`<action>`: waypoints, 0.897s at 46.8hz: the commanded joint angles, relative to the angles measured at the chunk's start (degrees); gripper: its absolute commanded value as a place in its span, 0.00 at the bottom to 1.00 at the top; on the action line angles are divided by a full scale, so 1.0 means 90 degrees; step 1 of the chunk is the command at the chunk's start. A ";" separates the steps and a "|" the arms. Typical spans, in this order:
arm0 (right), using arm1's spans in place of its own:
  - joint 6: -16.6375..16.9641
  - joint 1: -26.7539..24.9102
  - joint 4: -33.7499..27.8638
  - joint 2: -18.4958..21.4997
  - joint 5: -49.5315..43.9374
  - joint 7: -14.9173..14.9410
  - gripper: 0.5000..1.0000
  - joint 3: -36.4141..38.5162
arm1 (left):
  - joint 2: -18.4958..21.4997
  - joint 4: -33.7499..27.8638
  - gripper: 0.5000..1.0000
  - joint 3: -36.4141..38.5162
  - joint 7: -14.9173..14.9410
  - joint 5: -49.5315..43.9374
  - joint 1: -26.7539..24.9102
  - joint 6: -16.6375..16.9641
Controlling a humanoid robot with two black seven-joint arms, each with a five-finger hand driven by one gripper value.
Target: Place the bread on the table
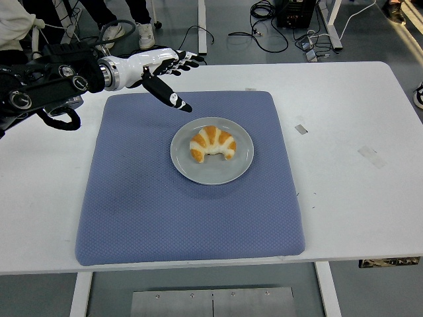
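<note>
A golden croissant-shaped bread point(213, 143) lies on a grey round plate point(212, 173) in the middle of a blue mat point(165, 205). My left hand point(170, 74) reaches in from the upper left, above the mat's far left part, up and left of the plate. Its fingers are spread and hold nothing; the thumb point(173, 98) points down toward the plate's far rim. The hand does not touch the bread. The right arm is out of view.
The white table point(350, 165) carries a few small tape marks right of the mat. Cables and table legs lie on the floor beyond the far edge. A person's legs and shoes point(142, 33) stand at the top left.
</note>
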 commanded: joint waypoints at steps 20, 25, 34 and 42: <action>0.0001 -0.0001 0.0009 0.0000 0.0000 0.0000 1.00 0.0000 | -0.0514 -0.0056 0.96 0.0354 -0.0001 0.0846 -0.0079 -0.0293; 0.0001 -0.0001 -0.0001 0.0000 0.0000 0.0000 1.00 0.0000 | -0.0611 -0.0105 0.96 0.0509 -0.0001 0.0924 -0.0069 -0.0274; 0.0001 -0.0001 -0.0001 0.0000 0.0000 0.0000 1.00 0.0000 | -0.0748 -0.0086 0.96 0.0588 -0.0001 0.0993 -0.0001 -0.0244; 0.0001 -0.0001 -0.0001 0.0000 0.0000 0.0000 1.00 0.0000 | -0.0846 -0.0017 0.96 0.0598 0.0008 0.1042 0.0145 -0.0186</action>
